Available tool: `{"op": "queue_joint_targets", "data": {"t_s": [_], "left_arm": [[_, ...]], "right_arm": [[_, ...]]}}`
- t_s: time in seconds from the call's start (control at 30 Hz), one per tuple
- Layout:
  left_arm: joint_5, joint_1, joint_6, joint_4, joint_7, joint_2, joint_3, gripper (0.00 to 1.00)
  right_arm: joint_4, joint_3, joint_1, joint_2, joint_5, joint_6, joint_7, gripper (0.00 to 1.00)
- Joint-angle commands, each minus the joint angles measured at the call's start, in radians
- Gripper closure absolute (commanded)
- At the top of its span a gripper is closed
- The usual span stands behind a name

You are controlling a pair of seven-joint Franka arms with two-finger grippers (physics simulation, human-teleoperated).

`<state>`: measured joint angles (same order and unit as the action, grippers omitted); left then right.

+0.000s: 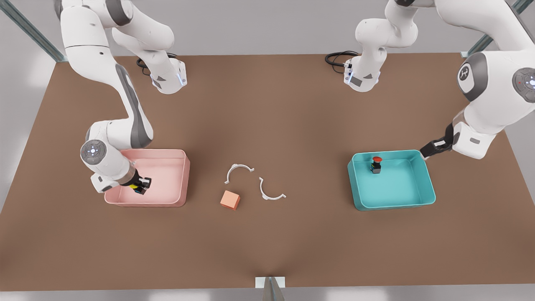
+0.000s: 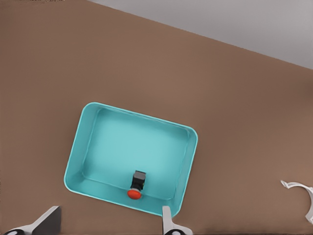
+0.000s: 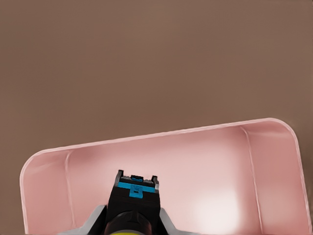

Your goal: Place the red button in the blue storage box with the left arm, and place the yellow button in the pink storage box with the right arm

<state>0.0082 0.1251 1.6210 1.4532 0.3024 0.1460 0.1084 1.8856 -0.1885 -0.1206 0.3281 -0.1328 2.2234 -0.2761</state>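
The right gripper point(image 1: 141, 186) is down inside the pink storage box point(image 1: 169, 161) with its fingers clamped on the yellow button point(image 1: 136, 187), so this is the drop-off step; all the next move calls for, by the look of it, is to spread the fingers and lift straight out. Across the table, the left gripper point(image 1: 430, 149) hangs spread and empty just outside the blue storage box point(image 1: 424, 175), where the red button point(image 1: 376, 164) sits upright on the floor.

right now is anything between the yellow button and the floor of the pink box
Nothing visible. The right gripper holds the yellow button inside the pink storage box, over bare floor. The orange cube sits outside on the table.
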Motion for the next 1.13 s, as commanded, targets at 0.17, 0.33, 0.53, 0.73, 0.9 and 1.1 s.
{"op": "queue_joint_targets", "data": {"t_s": [0.17,0.33,0.53,0.73,0.9,1.1], "left_arm": [[0.003,-0.002,-0.013,-0.001,-0.433,0.000,0.001,0.00],[0.003,-0.001,-0.013,-0.001,-0.433,0.000,0.001,0.00],[0.003,-0.001,-0.006,-0.001,-0.431,0.000,0.001,0.00],[0.003,0.001,-0.012,-0.001,-0.430,-0.006,0.001,0.00],[0.003,-0.001,-0.013,-0.001,-0.430,-0.008,-0.001,0.00],[0.003,0.001,-0.016,-0.001,-0.430,-0.008,-0.001,0.00]], "right_arm": [[0.044,-0.022,-0.030,-0.009,-0.027,-0.105,0.362,0.69],[0.053,-0.022,-0.030,-0.007,-0.027,-0.110,0.364,0.15],[-0.066,-0.060,-0.022,-0.017,-0.027,-0.252,0.348,0.00],[-0.352,-0.172,-0.025,-0.027,-0.013,-0.536,0.247,0.00],[-0.453,0.003,0.117,-0.130,0.022,-0.628,0.250,0.00],[-0.439,0.179,0.229,-0.225,0.131,-0.798,0.186,0.00]]}}
